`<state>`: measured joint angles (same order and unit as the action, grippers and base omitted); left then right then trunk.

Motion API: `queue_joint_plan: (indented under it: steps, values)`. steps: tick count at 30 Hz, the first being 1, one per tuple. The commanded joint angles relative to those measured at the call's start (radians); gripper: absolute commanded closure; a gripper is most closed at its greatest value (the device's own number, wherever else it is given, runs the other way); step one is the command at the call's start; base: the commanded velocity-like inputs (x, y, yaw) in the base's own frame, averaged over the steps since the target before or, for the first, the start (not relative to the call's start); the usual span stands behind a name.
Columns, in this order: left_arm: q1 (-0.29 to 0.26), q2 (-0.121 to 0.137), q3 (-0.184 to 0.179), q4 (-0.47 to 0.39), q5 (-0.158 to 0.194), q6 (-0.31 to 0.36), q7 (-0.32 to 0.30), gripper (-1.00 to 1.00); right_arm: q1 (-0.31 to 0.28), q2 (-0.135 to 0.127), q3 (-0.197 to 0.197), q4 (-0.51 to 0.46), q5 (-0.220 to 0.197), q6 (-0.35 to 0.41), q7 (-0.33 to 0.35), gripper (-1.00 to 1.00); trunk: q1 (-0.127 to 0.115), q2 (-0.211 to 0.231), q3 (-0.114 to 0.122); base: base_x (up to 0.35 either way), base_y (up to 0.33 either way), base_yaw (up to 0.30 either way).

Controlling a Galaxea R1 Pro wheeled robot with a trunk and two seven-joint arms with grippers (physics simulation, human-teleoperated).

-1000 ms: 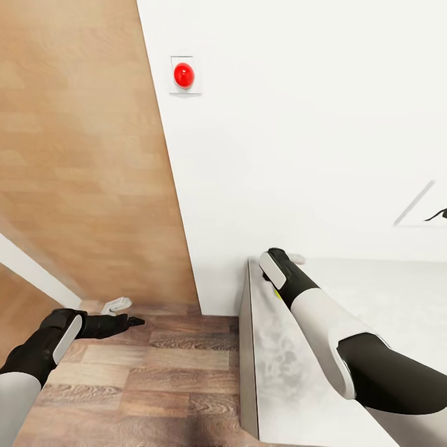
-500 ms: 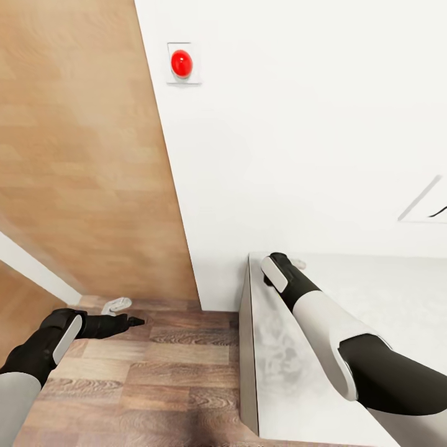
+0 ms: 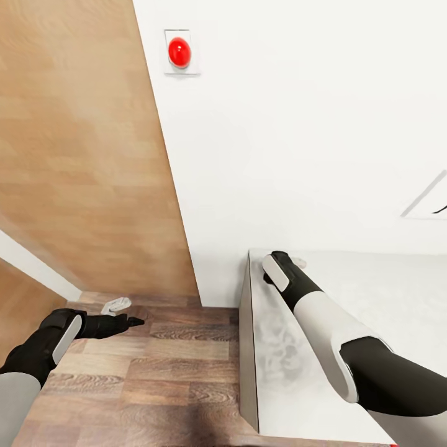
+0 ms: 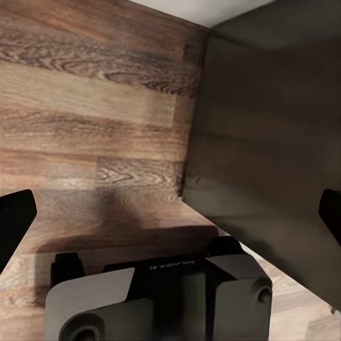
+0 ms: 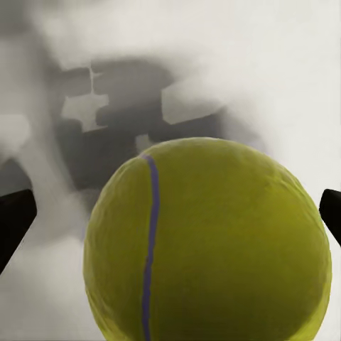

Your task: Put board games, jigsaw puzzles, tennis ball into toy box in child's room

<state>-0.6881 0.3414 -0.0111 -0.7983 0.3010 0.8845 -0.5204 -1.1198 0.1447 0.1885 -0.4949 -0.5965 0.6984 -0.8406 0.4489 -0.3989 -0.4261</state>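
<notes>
Your right end effector [image 5: 170, 213] open over tennis ball [image 5: 206, 241], not yet gripped, on pale tabletop [image 3: 285, 372]. Left end effector [image 4: 170, 213] spread apart, empty, over wood floor [image 3: 155, 372]. Toy box unseen; ball not yet deposited, most likely everything else pending.

Fuzzy matt tennis ball [image 5: 209, 245], wood-grain floor [image 3: 161, 379], smooth, possibly stone-mottled table [image 3: 279, 372], glossy red button [image 3: 179, 52].
</notes>
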Motion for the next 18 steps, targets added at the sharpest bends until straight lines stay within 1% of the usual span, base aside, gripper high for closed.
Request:
queue_joint_plan:
  steps: [1,18]
  values:
    - [-0.001,0.001,-0.001,-0.001,0.002,0.005,-0.001,-1.0,0.0,-0.001,0.006,0.058,0.0,0.003,-0.006,-1.0,0.001,-0.001,-0.002,0.0,0.0,0.0]
    - [-0.001,0.001,-0.001,-0.001,0.002,0.005,-0.001,-1.0,0.0,-0.003,0.005,0.058,0.0,0.004,-0.008,-1.0,0.001,-0.001,-0.003,0.0,0.0,0.0]
